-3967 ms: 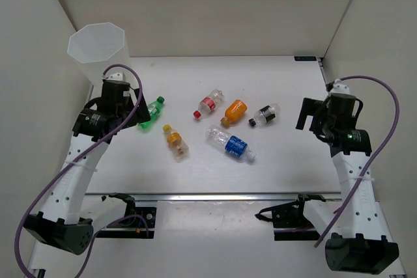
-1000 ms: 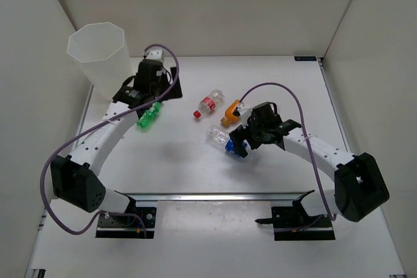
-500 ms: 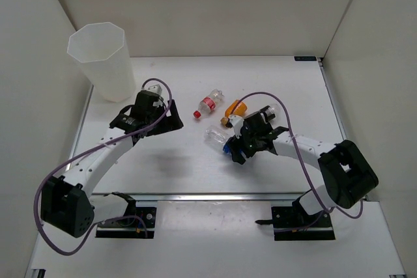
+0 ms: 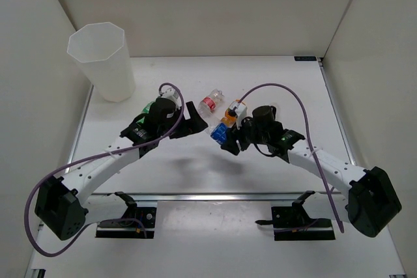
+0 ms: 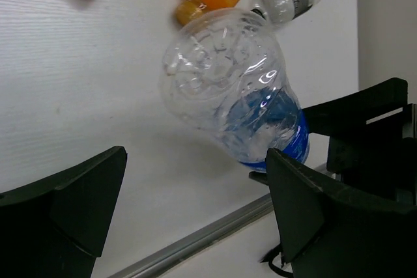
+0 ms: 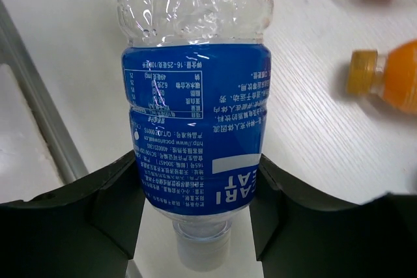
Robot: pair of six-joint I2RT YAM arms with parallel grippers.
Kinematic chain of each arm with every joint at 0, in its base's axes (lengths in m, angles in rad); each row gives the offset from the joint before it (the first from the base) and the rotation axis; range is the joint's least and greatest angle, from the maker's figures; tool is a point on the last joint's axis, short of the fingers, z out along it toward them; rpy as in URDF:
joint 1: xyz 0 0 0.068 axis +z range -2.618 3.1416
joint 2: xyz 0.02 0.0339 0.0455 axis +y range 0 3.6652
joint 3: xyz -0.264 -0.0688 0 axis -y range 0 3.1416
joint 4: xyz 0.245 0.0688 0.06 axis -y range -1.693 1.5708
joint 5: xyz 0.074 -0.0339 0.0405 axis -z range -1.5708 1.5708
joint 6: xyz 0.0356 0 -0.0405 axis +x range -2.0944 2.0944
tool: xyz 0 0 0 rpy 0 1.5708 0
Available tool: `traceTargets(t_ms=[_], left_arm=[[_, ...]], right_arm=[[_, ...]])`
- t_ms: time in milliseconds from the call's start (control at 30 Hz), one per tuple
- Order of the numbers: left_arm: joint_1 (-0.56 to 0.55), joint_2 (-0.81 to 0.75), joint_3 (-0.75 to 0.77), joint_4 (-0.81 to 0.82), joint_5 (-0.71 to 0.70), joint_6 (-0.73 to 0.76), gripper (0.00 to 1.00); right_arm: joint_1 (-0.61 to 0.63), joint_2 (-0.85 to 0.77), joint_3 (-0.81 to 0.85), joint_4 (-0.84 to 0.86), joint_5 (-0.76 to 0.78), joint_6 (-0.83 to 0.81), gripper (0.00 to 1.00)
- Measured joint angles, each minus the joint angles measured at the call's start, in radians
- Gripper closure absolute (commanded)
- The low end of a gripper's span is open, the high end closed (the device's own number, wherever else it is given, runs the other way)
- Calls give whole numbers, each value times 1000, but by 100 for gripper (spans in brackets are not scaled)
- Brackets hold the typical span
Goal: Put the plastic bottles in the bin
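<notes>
White table (image 4: 293, 89): bin (image 4: 111, 77) far-left corner; red-label bottle (image 4: 210, 103), orange bottle (image 4: 229, 116) mid-table.

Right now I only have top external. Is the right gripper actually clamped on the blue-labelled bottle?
Observer: Yes. Right wrist shows the right gripper with both fingers pressed against the blue-labelled bottle, at the cap end of the label.
Operator: Left gripper on it too?
Observer: No. Left wrist shows the left gripper wide open and holding nothing; the bottle's clear base faces its camera.
Operator: Cap on?
Observer: Yes, a white cap shows below the label in right wrist.
</notes>
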Motion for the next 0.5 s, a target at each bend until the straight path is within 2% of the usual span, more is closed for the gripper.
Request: traceTargets(t_ms=[200, 433, 467, 500], left_arm=[[-59, -21, -69, 152, -44, -84, 1], [-73, -22, -139, 289, -76, -132, 1], [-73, -16, -140, 303, -81, -132, 8], [-72, -11, -140, 313, -81, -137, 19]], right_arm=[[35, 27, 52, 7, -43, 40, 79], [35, 60, 53, 86, -163, 116, 78], [35, 64, 53, 105, -182, 128, 77], [35, 65, 53, 125, -199, 140, 73]])
